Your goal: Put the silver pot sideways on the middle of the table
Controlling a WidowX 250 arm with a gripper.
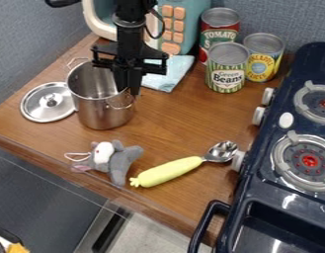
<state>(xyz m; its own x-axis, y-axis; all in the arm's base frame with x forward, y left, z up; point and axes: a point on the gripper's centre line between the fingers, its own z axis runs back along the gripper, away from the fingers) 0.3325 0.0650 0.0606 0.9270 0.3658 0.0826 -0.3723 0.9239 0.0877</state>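
Silver pot [102, 112]: one, standing up, left
Gripper [130, 90]: one, at the pot's rim; cannot tell if jaws pinch
Lid [39, 107]: one, left
Cans [227, 71]: three, far
Toy mouse [120, 163]: one, near
Spoon [169, 171]: one, near

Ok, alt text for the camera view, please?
A black gripper at the rim of an upright silver pot on a wooden table, lid beside it. Nearer lie a gray plush toy and yellow-handled spoon; cans stand behind, a toy stove right.
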